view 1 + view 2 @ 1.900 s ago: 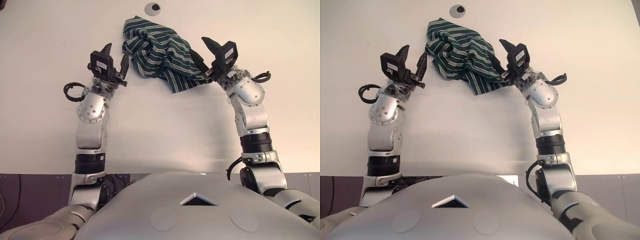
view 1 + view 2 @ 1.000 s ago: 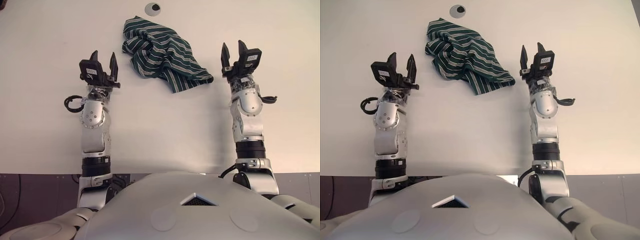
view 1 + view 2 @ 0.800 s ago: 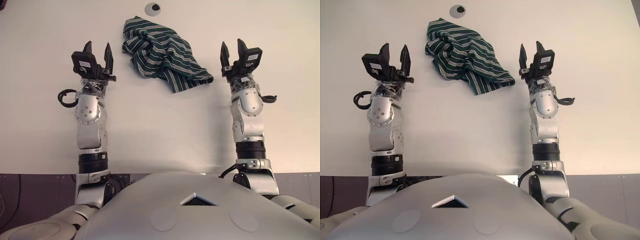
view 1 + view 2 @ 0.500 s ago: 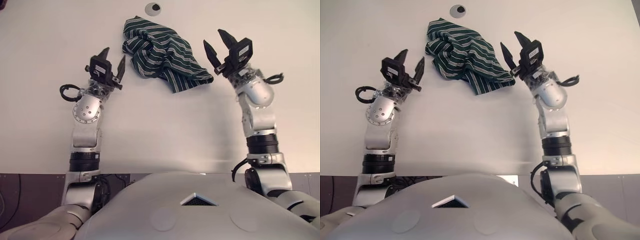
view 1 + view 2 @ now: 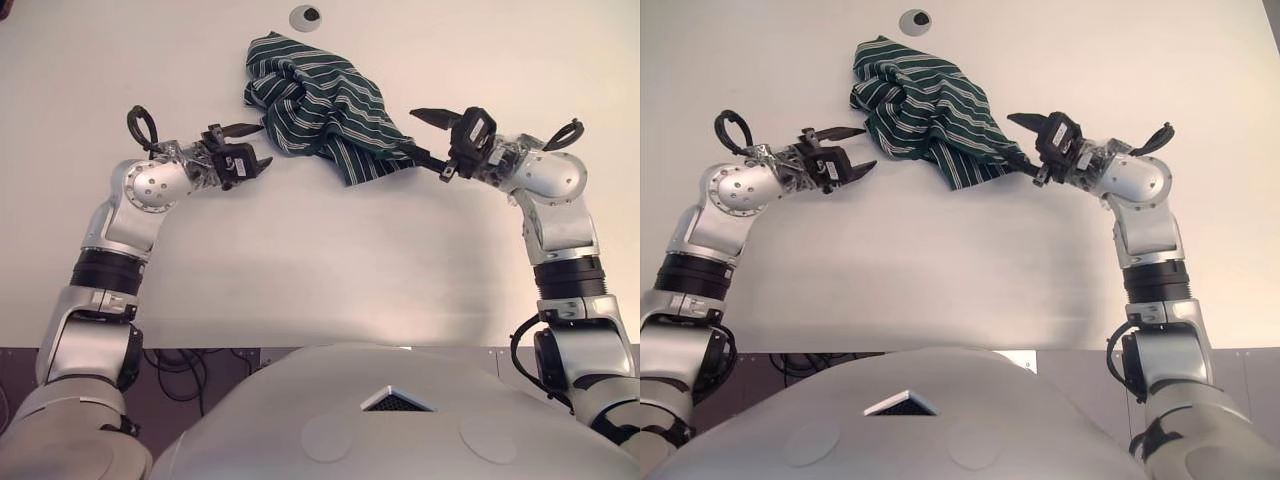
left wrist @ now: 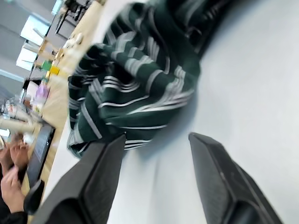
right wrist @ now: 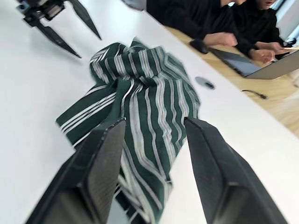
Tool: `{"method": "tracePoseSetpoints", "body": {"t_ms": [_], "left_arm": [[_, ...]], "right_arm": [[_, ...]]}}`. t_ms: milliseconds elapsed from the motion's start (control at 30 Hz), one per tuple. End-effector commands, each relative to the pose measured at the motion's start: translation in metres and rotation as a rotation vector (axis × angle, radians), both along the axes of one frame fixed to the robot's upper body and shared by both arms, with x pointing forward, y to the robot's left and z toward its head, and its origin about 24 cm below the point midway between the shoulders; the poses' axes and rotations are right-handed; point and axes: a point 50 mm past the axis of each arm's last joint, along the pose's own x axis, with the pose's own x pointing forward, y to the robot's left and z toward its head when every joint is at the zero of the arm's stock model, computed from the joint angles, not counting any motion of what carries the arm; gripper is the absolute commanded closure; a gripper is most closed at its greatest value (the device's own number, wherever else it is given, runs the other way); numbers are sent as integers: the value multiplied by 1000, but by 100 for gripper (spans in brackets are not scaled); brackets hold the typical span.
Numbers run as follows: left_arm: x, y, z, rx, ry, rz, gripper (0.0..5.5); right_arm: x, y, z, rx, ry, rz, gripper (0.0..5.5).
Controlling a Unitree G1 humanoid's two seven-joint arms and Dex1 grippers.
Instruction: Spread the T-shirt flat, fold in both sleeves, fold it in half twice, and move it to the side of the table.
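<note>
Table: one, flat matte white top. It runs out of frame at the top and both sides; the near edge shows at the bottom.

T-shirt: one, soft knit, dark green with thin white stripes. It lies in a crumpled heap at upper centre of the head view, on the table. It is not spread; folds overlap and stripes run several ways. I can't pick out sleeves or collar, and the inner layers are hidden. One flatter flap points toward lower right.

Left gripper: left of centre, just beside the heap's left edge. It has two black tapered fingers, hard and smooth, spread apart with nothing between them but bare table. Apart from the cloth.

Right gripper: right of centre, at the flap's corner. Two black fingers, spread apart and holding nothing. In the wrist view the striped flap lies between them. I can't tell whether the lower finger touches the fabric.

Disc: one, small, round, pale with a dark centre. It sits near the top edge, just above the heap. Too small to identify.
</note>
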Motion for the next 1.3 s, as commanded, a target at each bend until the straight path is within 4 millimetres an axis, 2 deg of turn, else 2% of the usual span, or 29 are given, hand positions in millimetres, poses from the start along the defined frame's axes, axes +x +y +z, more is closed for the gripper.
{"method": "tracePoseSetpoints", "body": {"t_ms": [33, 200, 500, 567, 1000, 1133, 1300], "left_arm": [[8, -5, 7, 64, -100, -80, 307], [19, -11, 14, 102, -217, -148, 307], [27, -14, 3, 182, -229, -221, 307], [30, -14, 4, 192, -234, -228, 304], [36, -17, 6, 179, -237, -230, 473], [36, -17, 15, 159, -254, -236, 548], [36, -17, 22, 136, -256, -237, 549]], "right_arm": [[-3, -4, -6, -47, 15, 19, 322], [-3, -5, -11, -77, 12, 20, 322], [-4, -9, -17, -111, 13, 11, 322], [-2, -10, -18, -129, -1, -2, 352], [7, -5, -20, -188, -72, -16, 543], [11, -5, -13, -172, -103, -25, 550], [13, -3, -8, -160, -120, -21, 550]]}}
